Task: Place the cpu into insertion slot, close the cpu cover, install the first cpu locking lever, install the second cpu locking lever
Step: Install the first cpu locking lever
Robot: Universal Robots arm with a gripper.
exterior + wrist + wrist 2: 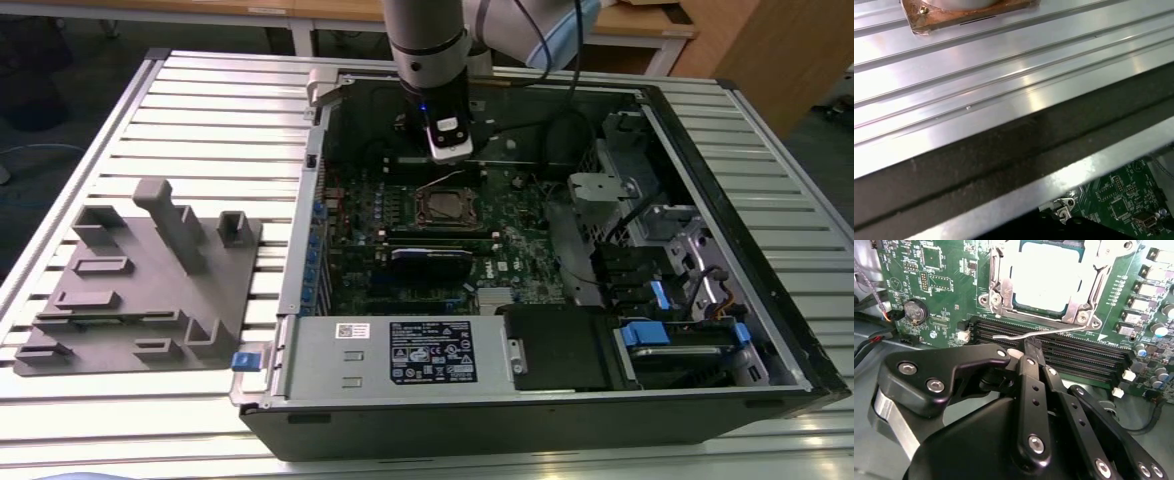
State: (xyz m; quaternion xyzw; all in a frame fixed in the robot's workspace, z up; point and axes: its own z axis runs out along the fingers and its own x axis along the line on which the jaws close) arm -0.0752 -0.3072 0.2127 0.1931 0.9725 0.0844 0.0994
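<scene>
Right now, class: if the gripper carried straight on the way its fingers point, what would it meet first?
The gripper points at the thin wire locking lever lying over the black memory slots. That lever looks first in line, perhaps already touched; depth is unclear. The cpu under its cover lies further on.

A lab or workshop bench for robot assembly trials: an opened computer case [561,300] lies on a ribbed aluminium table [200,110], its green circuit board [400,250] just below the gripper [450,150]. A grey parts holder [140,280] sits well apart, wooden desks [334,15] behind.
</scene>
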